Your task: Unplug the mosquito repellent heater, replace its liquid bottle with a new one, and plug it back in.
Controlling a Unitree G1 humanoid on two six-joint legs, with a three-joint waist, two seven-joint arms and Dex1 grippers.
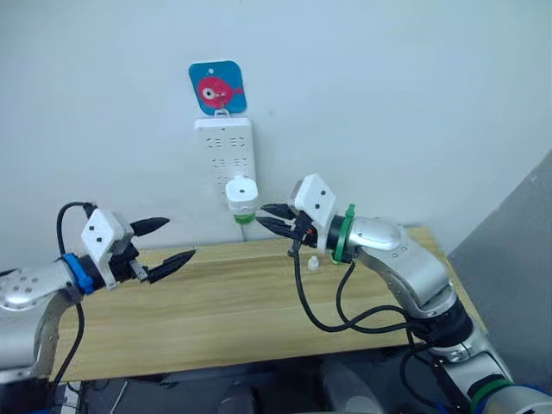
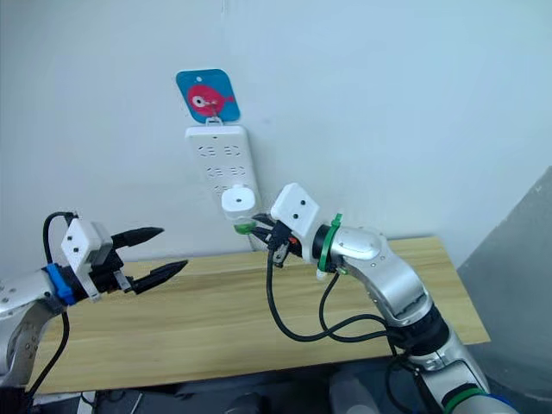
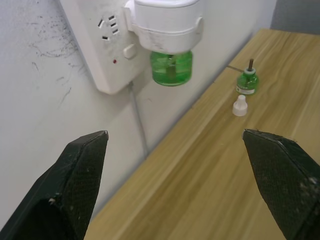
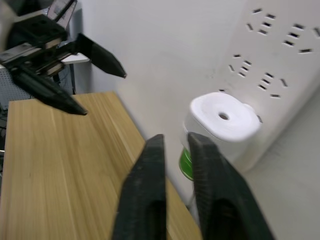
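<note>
The white mosquito repellent heater (image 1: pixel 241 191) is plugged into the bottom of a white power strip (image 1: pixel 222 147) on the wall. A green liquid bottle (image 3: pixel 171 67) hangs under it. A second small green bottle (image 3: pixel 247 82) with a bare wick stands on the wooden table (image 1: pixel 216 310), with a white cap (image 3: pixel 240 106) beside it. My right gripper (image 1: pixel 260 215) hovers just right of the heater's bottle without touching it; its fingers are drawn almost together with nothing between them. My left gripper (image 1: pixel 181 237) is open over the table's left side, well apart from the heater.
A blue card with a red fish (image 1: pixel 217 86) hangs above the power strip. The strip's cable (image 3: pixel 139 120) runs down the wall behind the table. The table's right edge ends near a grey wall (image 1: pixel 517 259).
</note>
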